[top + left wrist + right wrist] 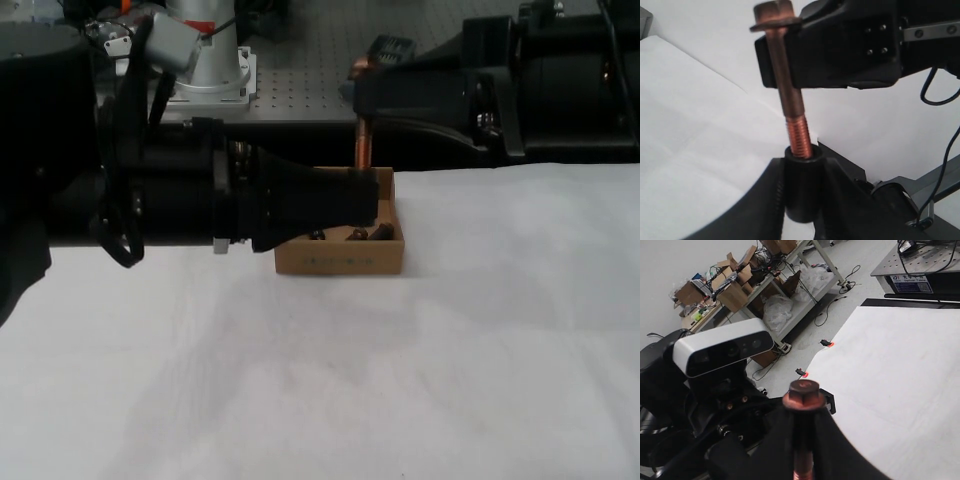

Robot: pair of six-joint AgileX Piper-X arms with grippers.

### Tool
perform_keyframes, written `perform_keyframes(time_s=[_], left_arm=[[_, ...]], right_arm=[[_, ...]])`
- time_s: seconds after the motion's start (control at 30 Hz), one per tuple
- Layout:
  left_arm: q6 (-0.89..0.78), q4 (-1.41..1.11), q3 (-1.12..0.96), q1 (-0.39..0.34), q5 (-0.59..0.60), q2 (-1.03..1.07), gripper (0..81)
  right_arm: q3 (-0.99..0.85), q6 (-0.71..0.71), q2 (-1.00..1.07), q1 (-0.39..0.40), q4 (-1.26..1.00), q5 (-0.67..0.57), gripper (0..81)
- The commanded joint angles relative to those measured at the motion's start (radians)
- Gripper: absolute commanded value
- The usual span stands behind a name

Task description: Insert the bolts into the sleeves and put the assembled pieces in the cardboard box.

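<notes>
A copper bolt (784, 80) hangs upright, head on top, with my right gripper (805, 55) shut on its shank. Its threaded tip sits in the mouth of a black sleeve (802, 192), which my left gripper (802, 175) is shut on. In the high view the bolt (362, 148) stands just above the back edge of the cardboard box (340, 262), under the right gripper (362, 95). The left gripper (365, 195) reaches in over the box from the left. In the right wrist view the bolt head (801, 392) shows between my right gripper's (802, 440) fingers.
Several dark assembled pieces (360, 234) lie in the box. A white cloth (400, 380) covers the bench. Behind it are a perforated metal table (300, 60) and a grey robot base (205, 50). The left arm's wrist camera (722, 352) sits close to the bolt.
</notes>
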Motion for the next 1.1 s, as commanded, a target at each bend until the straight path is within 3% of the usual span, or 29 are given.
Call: perform_keyframes(time_s=[0.0,0.7,1.07], left_arm=[[0.020,-0.089,-0.018,0.007,-0.046,-0.005,0.6],[-0.025,-0.247,-0.018,0.007,-0.014,-0.005,0.6],[0.114,-0.247,-0.018,0.007,-0.042,-0.005,0.6]], right_arm=[[0.001,0.010,-0.013,0.045,0.043,-0.066,1.9],[0.001,-0.031,-0.013,0.043,0.163,-0.003,1.9],[0.001,-0.113,-0.013,0.044,0.163,-0.006,1.9]])
